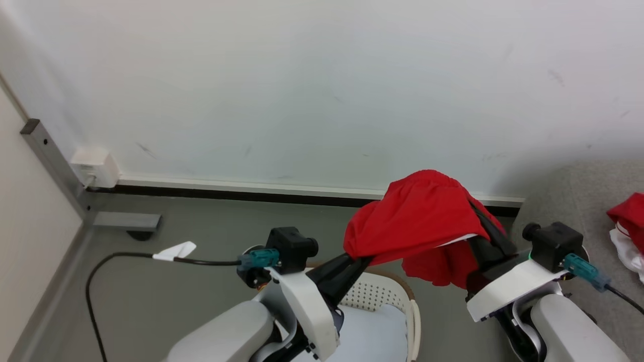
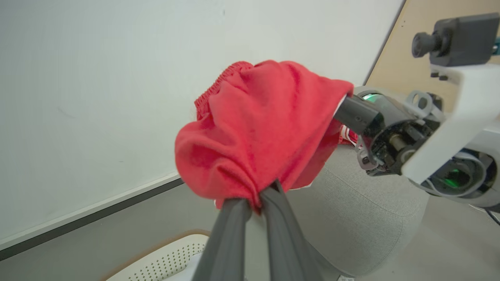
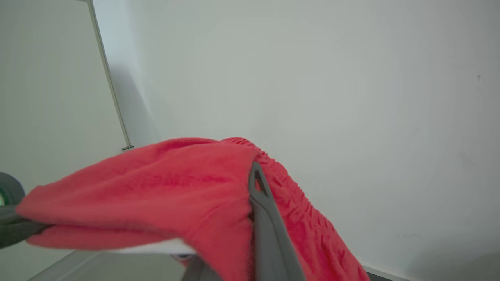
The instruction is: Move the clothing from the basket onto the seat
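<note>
1. At centre right of the head view, the red garment (image 1: 422, 216) hangs in the air above the basket (image 1: 410, 301).
2. The left hand (image 1: 358, 260) pinches its lower edge, and the right hand (image 1: 489, 229), pressed together, grips the other side.
3. A red-and-white piece (image 1: 629, 221) already lies on the seat (image 1: 573, 191) at the right edge; the held one is not there yet.

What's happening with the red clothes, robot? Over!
Left tool shut on red garment; right tool shut on it too. Garment held up over basket, seat at right. No blocker seen.
</note>
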You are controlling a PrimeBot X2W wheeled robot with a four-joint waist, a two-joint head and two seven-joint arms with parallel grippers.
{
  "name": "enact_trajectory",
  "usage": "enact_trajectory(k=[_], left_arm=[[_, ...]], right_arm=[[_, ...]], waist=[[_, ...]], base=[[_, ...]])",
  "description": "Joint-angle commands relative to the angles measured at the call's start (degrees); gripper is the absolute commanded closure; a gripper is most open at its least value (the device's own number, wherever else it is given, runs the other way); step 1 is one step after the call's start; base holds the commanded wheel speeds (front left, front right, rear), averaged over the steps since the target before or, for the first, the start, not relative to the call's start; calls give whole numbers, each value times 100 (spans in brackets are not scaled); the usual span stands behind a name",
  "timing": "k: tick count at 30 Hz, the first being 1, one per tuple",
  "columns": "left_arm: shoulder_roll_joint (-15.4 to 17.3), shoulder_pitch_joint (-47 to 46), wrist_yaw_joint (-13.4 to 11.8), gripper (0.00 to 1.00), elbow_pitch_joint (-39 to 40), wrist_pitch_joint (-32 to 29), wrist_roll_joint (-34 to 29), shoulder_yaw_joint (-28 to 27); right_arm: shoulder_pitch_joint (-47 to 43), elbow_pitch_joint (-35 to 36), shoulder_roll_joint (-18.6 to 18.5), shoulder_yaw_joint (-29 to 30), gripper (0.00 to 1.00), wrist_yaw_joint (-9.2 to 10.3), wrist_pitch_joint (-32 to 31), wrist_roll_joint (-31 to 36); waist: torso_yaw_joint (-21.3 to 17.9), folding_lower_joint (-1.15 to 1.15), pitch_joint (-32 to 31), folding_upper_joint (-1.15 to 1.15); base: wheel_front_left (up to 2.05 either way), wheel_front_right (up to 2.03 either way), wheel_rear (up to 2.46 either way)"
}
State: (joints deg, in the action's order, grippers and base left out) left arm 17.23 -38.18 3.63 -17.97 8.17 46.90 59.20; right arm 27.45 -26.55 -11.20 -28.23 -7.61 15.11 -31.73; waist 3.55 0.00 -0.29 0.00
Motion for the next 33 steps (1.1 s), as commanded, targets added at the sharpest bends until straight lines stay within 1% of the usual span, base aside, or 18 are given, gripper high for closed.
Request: enact_trajectory(k=[1, 7, 11, 19, 26, 33], left_arm=[[76, 98, -27, 0, -23, 52, -13, -14], [116, 58, -52, 0, 105, 112, -117, 21], [184, -2, -97, 0, 172, 171, -230, 42], [320, -122, -181, 0, 207, 261, -482, 112], [424, -229, -224, 0, 245, 340, -632, 144], [484, -294, -249, 0, 280, 459, -802, 144]], right_arm=[[-55, 94, -154, 125, 100, 24, 3, 41], [-21, 484, -325, 413, 100, 20, 2, 276], [15, 729, -476, 698, 100, 20, 2, 419], [-200, 1199, -619, 1265, 100, 20, 1, 668], [-498, 1524, -571, 1666, 100, 20, 1, 844], [-838, 1813, -387, 2058, 100, 20, 1, 937]], waist=[[-142, 0, 24, 0], [-624, 0, 161, 0], [-1024, 0, 303, 0], [-1905, 0, 546, 0], [-2615, 0, 711, 0], [-3123, 0, 843, 0]], base=[[0, 0, 0], [0, 0, 0], [0, 0, 0], [0, 0, 0], [0, 0, 0], [0, 0, 0]])
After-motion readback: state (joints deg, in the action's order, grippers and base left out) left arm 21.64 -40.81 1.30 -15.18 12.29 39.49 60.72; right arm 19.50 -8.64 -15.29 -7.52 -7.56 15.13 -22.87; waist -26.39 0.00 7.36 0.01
